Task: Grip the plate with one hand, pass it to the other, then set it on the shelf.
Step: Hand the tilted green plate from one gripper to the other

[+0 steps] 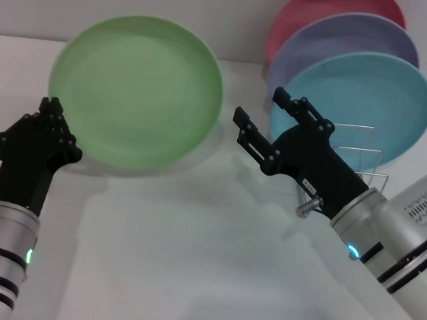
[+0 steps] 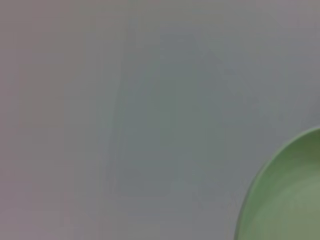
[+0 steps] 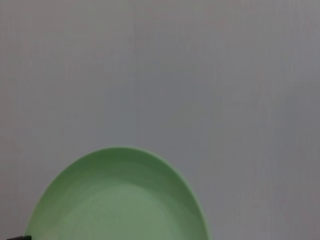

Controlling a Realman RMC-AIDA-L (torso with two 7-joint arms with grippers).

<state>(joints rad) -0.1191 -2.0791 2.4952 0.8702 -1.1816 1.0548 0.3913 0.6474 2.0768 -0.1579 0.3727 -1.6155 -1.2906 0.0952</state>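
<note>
- The pale-green plate [image 1: 137, 91] is held raised over the tabletop [image 1: 187, 264] at the far left, tilted so that its inner face is turned toward the head camera.
- The left tool [image 1: 54, 116] is closed on the plate's near-left rim, so the plate is borne by that arm alone.
- The right tool [image 1: 260, 115] is seen just right of the plate's right rim, apart from it, with its two fingers spread and aimed at that rim.
- The step in hand is judged to be the hand-over: the first grip is made, and the receiving grip is not yet taken.
- The wire shelf [image 1: 355, 156] stands at the far right behind the right arm; a sky-blue plate [image 1: 357, 99], a lavender plate [image 1: 348, 40] and a pink plate [image 1: 329, 8] are already stood in it.
- For the next move, the right tool's spread fingers would need to be brought over the free right rim and closed there before the left grip is let go.
- A firm hold should be secured first, since a smooth tilted plate could slip.
</note>
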